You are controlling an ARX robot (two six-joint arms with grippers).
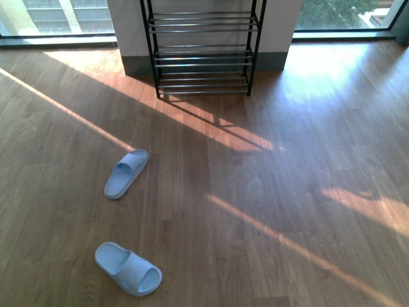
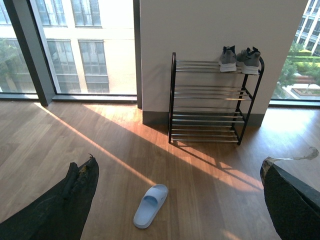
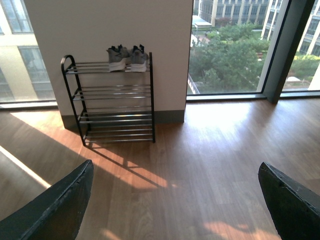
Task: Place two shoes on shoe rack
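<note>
Nearest, both grippers hang empty above the wooden floor point(image 1: 300, 147). The left gripper point(image 2: 178, 162) has its dark fingers point(image 2: 70, 200) spread wide apart, and the right gripper point(image 3: 175, 165) is spread just as wide. Close to the robot, on its left, lies the near slide sandal point(image 1: 128, 268), pale blue. The far slide sandal point(image 1: 126, 173) lies farther out, well apart from it. Beyond, the shoe rack point(image 1: 203, 54) stands against a white wall point(image 2: 210, 25) between tall windows. On its top shelf, at one end, the first grey sneaker point(image 2: 228, 59) sits just beside the second grey sneaker point(image 2: 250, 60).
</note>
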